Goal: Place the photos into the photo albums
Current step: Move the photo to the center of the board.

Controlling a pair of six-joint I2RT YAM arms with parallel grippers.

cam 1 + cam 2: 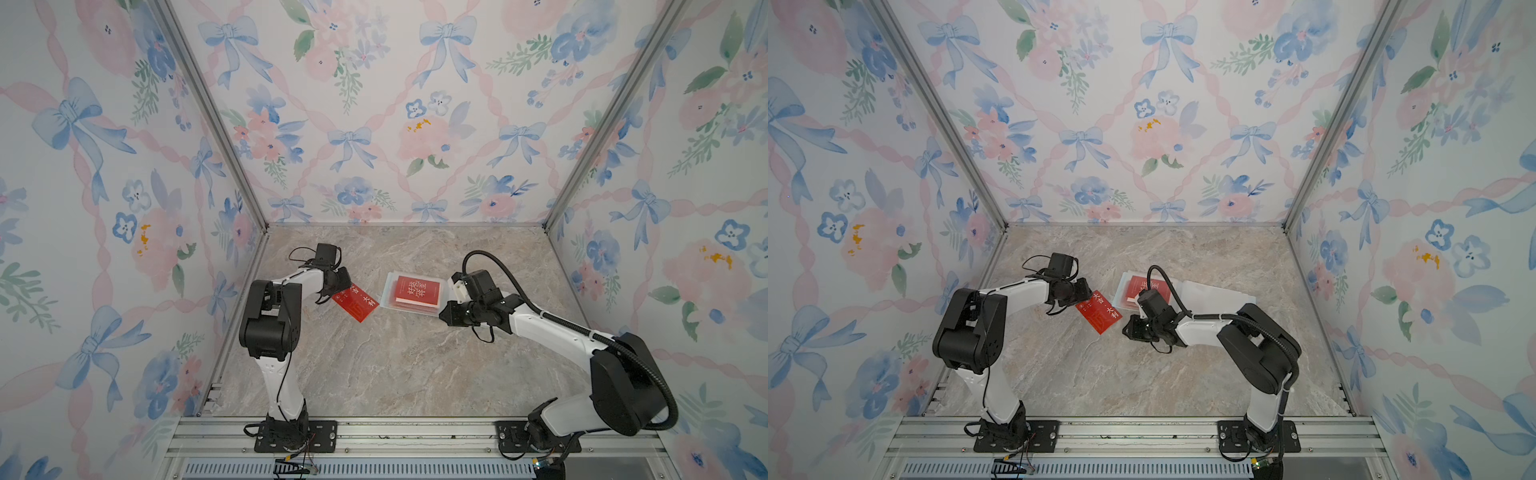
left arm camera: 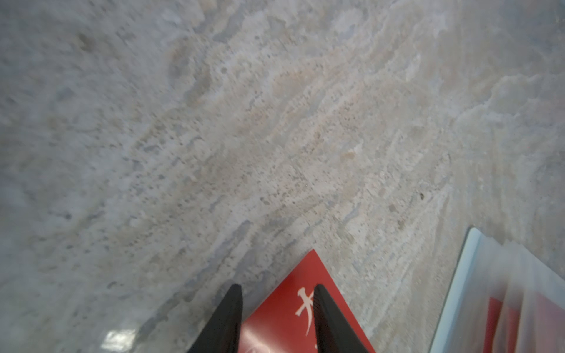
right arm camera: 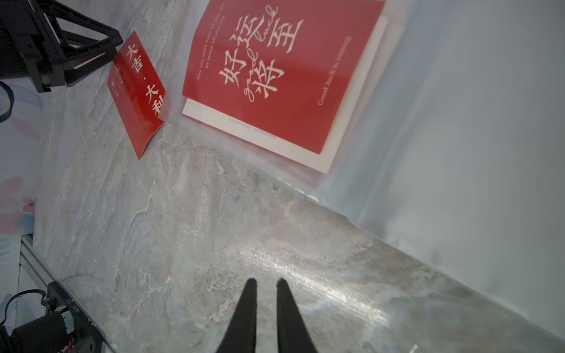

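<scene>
A red photo [image 1: 356, 306] [image 1: 1100, 316] with white characters lies slanted on the marble, just left of the photo album [image 1: 388, 286] [image 3: 458, 122]. My left gripper [image 2: 276, 287] [image 1: 347, 286] is open, its fingers straddling one corner of that photo [image 2: 284, 321]. The photo's other end [image 3: 134, 101] reaches the edge of a clear sleeve. The album lies open, with a red photo [image 1: 417, 291] [image 3: 275, 76] on top of a whitish one [image 3: 345, 128]. My right gripper [image 3: 266, 279] [image 1: 1126, 328] hovers in front of the album, jaws nearly together, with nothing between them.
The album's pale right half [image 1: 1221, 291] spreads under my right arm. Marble tabletop [image 1: 395, 374] lies between the arms. Flowered walls close in three sides, and an aluminium rail [image 1: 415, 432] runs along the front.
</scene>
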